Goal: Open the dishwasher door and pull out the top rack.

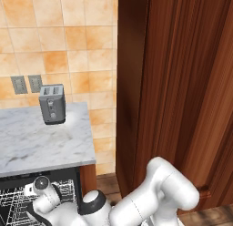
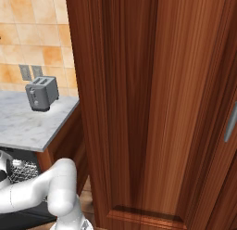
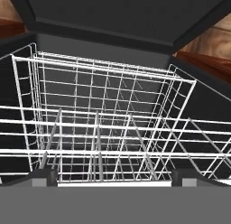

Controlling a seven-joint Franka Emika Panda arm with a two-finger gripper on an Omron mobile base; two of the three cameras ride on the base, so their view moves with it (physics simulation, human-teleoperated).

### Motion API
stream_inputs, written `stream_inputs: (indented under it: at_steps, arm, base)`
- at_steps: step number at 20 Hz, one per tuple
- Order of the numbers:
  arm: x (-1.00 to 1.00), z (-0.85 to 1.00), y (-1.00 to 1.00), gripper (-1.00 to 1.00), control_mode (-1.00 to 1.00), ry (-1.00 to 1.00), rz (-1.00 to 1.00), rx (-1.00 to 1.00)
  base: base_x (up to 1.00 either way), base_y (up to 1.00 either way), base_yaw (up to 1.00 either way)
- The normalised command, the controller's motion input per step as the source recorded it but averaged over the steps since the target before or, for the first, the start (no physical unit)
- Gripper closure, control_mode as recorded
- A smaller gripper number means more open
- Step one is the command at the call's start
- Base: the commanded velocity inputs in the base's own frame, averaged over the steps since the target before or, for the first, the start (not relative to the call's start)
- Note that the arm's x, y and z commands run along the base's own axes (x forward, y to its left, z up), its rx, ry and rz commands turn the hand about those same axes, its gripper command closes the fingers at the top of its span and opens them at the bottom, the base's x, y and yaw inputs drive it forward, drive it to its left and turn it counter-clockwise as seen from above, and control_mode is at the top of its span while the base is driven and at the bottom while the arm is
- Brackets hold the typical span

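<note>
- Second step in hand, by the look of it: dishwasher already open, with the top rack (image 3: 103,123) exposed under the marble counter (image 1: 41,143) and the arm reaching low into the opening.
- Door panel itself visible in the hand view as the dark panel at the top, with floor on both sides.
- Gripper (image 3: 113,179) spread wide, fingertips (image 3: 43,177) far apart at the bottom of the hand view, with the front bar of the rack running between them.
- Impossible to tell whether the pads already touch the wire; nothing visibly clamped.
- Top rack directly ahead of the gripper and just beside it: front wires crossing the hand view close to the tips, upright tines rising behind them, back wall of the basket farther in against the dark tub.
- Seen from the left base view as white wire grid (image 1: 18,200) at the lower left, below the counter edge, with the wrist of the arm right over it.
- Seen from the right base view as a small patch of grid (image 2: 23,171) under the counter overhang.
- Next move, judged from this: close on the front bar, then draw straight back along the rails, keeping the pull level so the rack does not bind or slip from the tips.
- Toaster (image 1: 52,103) on the counter well apart from the work, no hindrance.
</note>
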Motion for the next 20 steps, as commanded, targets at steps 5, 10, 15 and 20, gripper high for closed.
stream_inputs:
  at_steps: [5,10,15,20]
  arm:
    - [0.04,-0.44,0.0,-1.0,-1.0,-0.18,-0.03,0.0]
    - [0.18,-0.35,-0.01,-1.0,-1.0,-0.2,-0.05,0.0]
    - [0.14,-0.53,0.0,-1.0,-1.0,-0.27,-0.01,-0.02]
    - [0.03,-0.46,-0.02,-1.0,-1.0,-0.34,0.0,-0.05]
  base:
    - [0.0,0.0,0.0]
    - [0.0,0.0,0.0]
    - [0.0,0.0,0.0]
    - [0.0,0.0,0.0]
